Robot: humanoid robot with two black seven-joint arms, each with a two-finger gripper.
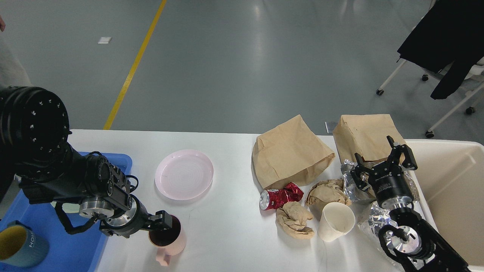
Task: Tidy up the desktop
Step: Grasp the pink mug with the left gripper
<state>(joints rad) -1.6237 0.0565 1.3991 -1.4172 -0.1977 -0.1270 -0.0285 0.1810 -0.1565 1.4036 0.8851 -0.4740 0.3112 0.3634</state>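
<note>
My left gripper [166, 221] points down, jaws closed on a rim; my right gripper [383, 160] points up, jaws spread.

Bright overhead light, floor [261, 45] glare, soft shadows, sharp pic.

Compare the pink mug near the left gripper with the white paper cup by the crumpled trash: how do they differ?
The pink mug stands upright; the white paper cup stands upright too. The pink mug has a handle, the paper cup none. The left gripper is at the mug's rim; nothing touches the cup. Both rest on the desktop.
</note>
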